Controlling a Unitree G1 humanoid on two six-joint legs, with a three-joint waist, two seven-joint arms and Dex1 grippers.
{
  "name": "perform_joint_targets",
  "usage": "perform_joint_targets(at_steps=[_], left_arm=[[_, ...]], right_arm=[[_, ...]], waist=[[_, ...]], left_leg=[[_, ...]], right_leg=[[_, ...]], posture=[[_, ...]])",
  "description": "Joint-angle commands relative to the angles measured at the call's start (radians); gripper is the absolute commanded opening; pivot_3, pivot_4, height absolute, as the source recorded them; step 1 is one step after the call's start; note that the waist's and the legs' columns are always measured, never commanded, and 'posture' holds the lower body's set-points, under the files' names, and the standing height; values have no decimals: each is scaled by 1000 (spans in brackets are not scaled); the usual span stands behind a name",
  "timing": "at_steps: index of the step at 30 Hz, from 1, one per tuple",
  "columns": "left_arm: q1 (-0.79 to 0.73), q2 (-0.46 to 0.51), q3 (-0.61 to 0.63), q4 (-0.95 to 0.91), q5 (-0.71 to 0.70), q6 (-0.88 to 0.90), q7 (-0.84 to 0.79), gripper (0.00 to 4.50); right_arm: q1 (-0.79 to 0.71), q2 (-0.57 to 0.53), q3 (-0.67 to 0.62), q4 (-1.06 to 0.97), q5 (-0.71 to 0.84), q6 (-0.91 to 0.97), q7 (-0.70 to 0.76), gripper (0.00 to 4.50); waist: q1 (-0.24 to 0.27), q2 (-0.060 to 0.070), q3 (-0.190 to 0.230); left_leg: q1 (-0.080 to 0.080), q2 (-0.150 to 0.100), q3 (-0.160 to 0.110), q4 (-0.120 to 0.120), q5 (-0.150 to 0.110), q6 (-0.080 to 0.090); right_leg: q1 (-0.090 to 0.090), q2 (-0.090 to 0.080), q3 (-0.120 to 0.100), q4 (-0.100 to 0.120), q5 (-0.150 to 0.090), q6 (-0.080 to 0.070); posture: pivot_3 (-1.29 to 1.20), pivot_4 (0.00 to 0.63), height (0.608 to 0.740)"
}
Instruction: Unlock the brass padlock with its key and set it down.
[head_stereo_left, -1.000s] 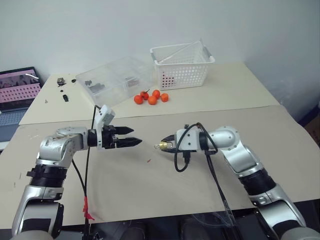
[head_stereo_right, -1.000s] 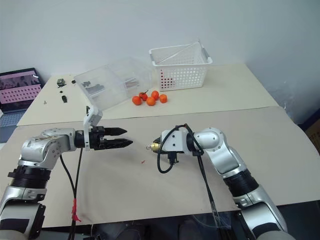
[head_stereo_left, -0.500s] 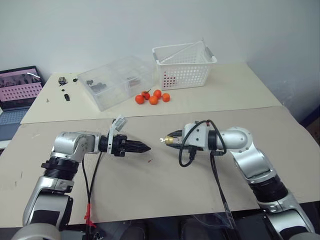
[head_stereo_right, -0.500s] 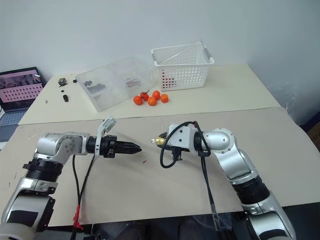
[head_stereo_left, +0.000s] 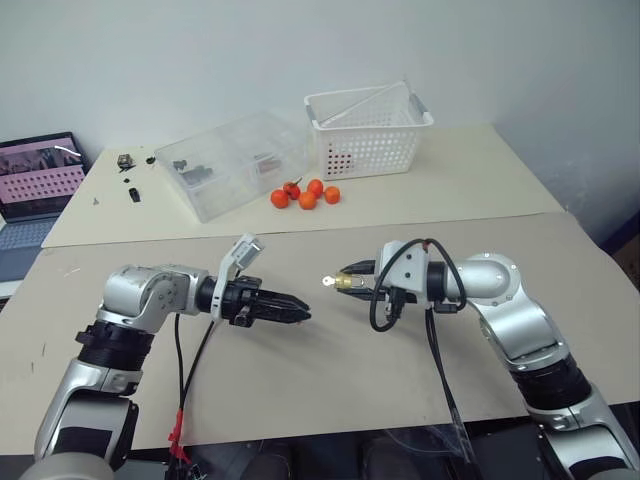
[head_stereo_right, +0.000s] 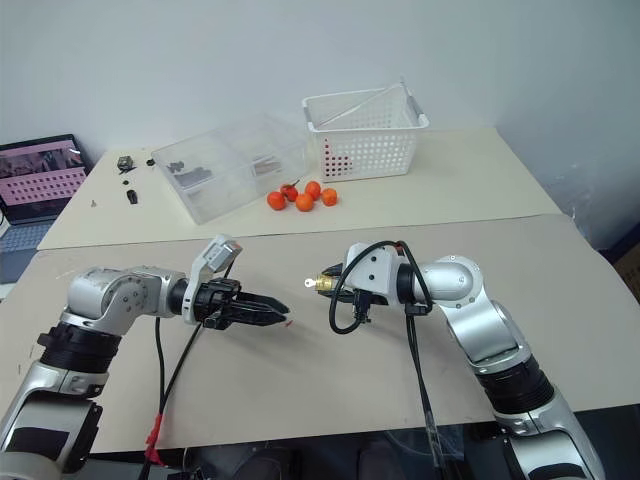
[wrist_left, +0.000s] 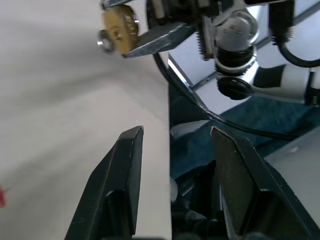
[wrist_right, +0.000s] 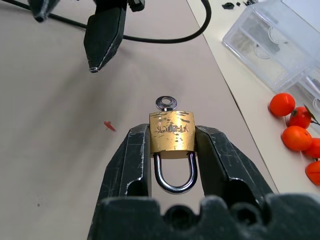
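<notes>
The brass padlock (wrist_right: 172, 131) is clamped in the right claw (wrist_right: 172, 150), with the key (wrist_right: 165, 103) seated in its end. The left claw (wrist_left: 172, 172) is held partly open and empty, above the desk (head_stereo_left: 330, 370).

Open gap between hands (head_stereo_left: 297, 312) (bare table (head_stereo_left: 330, 360))

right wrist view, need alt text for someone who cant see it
The right tool grips the brass padlock by its sides, shackle toward the wrist and the key sticking out of its far end. Beyond it hangs the left tool over the tan table, with tomatoes off to one side.
</notes>
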Motion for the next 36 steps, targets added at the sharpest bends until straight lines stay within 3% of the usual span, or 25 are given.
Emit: perform_joint_targets(at_steps=[1,21,36], left_arm=[[-29,-16,35,12,-33,21,22,2278],[-176,-31,117,208,-63,35,22,2278],[-146,-98,105,168,-69,57,89,2278]], right_arm=[[-14,-13,-23,-71,29,5,-2,932],[112,-52,-101,-213,26,-60,-104,932],[99,-45,-102,-237,57,-17,-125,932]], waist=[[1,0,0],[2,0,0],[3,0,0]], left_leg=[[0,0,0,0,0,0],[0,0,1,0,0,0],[0,0,1,1,0,0]], right_leg=[[0,0,0,0,0,0],[0,1,-1,-1,0,0],[0,0,0,-1,0,0]], posture=[[0,150,740],[0,150,740],[0,150,740]])
